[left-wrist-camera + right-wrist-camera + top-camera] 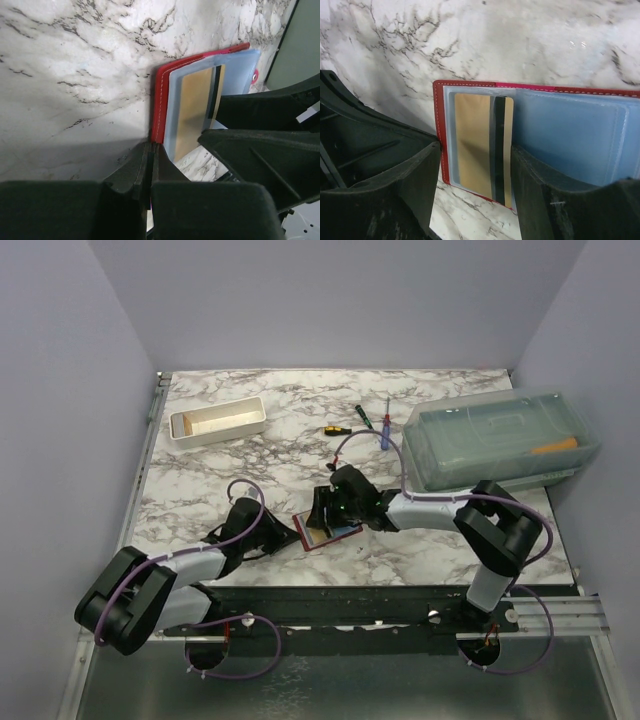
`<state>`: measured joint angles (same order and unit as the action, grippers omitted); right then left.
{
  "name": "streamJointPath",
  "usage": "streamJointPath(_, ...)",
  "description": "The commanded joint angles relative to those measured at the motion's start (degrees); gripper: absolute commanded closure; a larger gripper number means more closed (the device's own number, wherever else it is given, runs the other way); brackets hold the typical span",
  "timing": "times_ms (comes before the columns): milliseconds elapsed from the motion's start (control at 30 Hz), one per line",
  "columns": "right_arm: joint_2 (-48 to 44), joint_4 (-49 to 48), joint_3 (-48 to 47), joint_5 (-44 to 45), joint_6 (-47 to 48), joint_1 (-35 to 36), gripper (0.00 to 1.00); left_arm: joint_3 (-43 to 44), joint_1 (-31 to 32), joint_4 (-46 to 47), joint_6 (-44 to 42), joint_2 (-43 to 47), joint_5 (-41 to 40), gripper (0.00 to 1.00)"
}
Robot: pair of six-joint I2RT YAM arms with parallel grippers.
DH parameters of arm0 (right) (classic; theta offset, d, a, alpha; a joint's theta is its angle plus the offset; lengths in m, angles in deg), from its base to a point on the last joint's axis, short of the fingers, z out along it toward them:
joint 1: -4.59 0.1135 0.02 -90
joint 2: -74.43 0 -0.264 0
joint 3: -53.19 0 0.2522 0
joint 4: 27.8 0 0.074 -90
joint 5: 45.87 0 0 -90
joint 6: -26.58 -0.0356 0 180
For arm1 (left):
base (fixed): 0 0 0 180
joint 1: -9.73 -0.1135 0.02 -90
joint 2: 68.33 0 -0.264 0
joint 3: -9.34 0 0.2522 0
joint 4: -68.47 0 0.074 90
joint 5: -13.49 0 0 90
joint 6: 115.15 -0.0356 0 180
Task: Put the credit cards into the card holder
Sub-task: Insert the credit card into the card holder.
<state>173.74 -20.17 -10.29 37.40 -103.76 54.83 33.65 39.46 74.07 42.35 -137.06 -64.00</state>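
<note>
The card holder (318, 537) lies open near the table's front edge, a dark-red wallet with clear sleeves inside. My left gripper (151, 150) is shut on the holder's red edge (160, 100) midway along its left side. A tan card (472, 140) with a dark stripe sits in the left sleeve. The blue sleeve to its right looks empty. My right gripper (476, 147) is open just above the holder, one finger at the red border (438, 125) and the other over the blue sleeve, with the tan card between them. From above, the right gripper (328, 518) partly covers the holder.
A white tray (217, 423) stands at the back left. A clear plastic box (500, 440) with an orange item inside fills the back right. Three small screwdrivers (385, 425) lie between them. The right arm's fingers (265, 110) fill the right of the left wrist view.
</note>
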Motion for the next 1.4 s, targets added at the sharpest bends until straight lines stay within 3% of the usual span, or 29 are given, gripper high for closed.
streamJointPath(0,5.0,8.8,-3.4,3.7,0.3,4.5,0.38,2.2,-0.1,-0.9,-2.3,-2.0,0.7,1.00)
streamJointPath(300,-3.8,16.2,-0.5,8.0,3.0,-0.7,0.32,2.0,-0.1,-1.6,-3.0,-1.7,0.3,1.00)
streamJointPath(500,-1.6,13.0,-0.1,3.1,4.0,-0.5,0.32,2.8,-0.1,-0.5,-3.1,-4.1,2.1,1.00)
streamJointPath(633,2.1,12.3,-4.1,2.3,2.8,3.7,0.31,4.8,-0.1,2.1,-3.8,-9.1,6.2,1.00)
streamJointPath(767,5.4,17.4,-9.2,5.6,0.8,5.7,0.30,5.4,-0.1,6.9,-1.8,-12.9,8.3,1.00)
streamJointPath(900,2.7,22.6,-8.9,14.1,1.5,5.6,0.25,5.2,-0.2,6.6,-1.6,-11.4,6.7,1.00)
streamJointPath(1067,-1.5,25.1,-10.3,16.2,5.1,5.5,0.24,5.1,-0.6,-0.2,-3.2,-7.5,3.3,1.00)
streamJointPath(1233,-4.0,28.3,-13.5,17.8,6.6,5.3,0.18,8.1,-1.4,-17.4,-5.2,-1.6,-3.1,1.00)
streamJointPath(1367,-5.5,29.9,-15.1,18.5,8.2,4.3,0.17,9.6,-2.7,-26.2,-6.0,5.7,-5.7,0.81)
